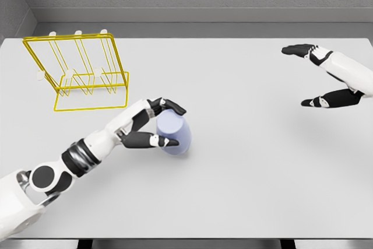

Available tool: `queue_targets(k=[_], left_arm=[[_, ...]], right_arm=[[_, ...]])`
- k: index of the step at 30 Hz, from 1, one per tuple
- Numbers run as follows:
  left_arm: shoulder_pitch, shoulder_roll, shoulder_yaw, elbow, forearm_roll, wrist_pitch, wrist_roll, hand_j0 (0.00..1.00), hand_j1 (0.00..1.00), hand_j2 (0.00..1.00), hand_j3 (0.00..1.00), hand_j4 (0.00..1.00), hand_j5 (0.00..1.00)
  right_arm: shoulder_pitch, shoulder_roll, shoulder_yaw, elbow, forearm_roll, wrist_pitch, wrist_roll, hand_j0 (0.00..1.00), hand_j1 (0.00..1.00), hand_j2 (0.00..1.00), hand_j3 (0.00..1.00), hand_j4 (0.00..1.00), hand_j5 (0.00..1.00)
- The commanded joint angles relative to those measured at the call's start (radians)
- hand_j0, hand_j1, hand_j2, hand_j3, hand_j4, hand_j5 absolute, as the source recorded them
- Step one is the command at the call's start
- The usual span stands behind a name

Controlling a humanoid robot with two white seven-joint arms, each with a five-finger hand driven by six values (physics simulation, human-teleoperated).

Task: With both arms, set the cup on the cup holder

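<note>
Gripping the lavender cup (173, 133), the left hand (152, 126) partly hid it; the right hand (326, 80) was spread wide, its arm cropped.

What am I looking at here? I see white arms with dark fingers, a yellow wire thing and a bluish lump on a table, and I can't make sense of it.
This is a computer-simulated picture, taken from a camera on a humanoid robot's head, so you look down at its own arms over a pale table. The arm entering at the lower left ends in the left hand, a five-finger hand with dark fingers. Those fingers are curled around the bluish lump, which is a cup sitting on the table. At the far right is the right hand, its fingers spread and holding nothing, apparently hovering above the table. The yellow wire thing at the upper left is a cup holder, a rack with upright prongs; no cup is on it yet. The job is to put the cup there.
</note>
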Motion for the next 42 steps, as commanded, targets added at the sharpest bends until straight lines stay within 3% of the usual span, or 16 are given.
queue_targets(k=[1, 42], left_arm=[[0.000, 0.014, 0.009, -0.001, 0.009, -0.003, 0.001, 0.52, 0.52, 0.52, 0.52, 0.52, 0.52], [-0.098, 0.174, 0.097, -0.016, 0.113, -0.055, 0.004, 0.51, 0.51, 0.51, 0.51, 0.51, 0.51]], right_arm=[[-0.002, -0.001, -0.002, 0.000, -0.008, 0.002, 0.000, 1.00, 1.00, 1.00, 1.00, 1.00, 1.00], [0.003, -0.001, -0.002, 0.000, -0.009, 0.002, 0.000, 1.00, 1.00, 1.00, 1.00, 1.00, 1.00]])
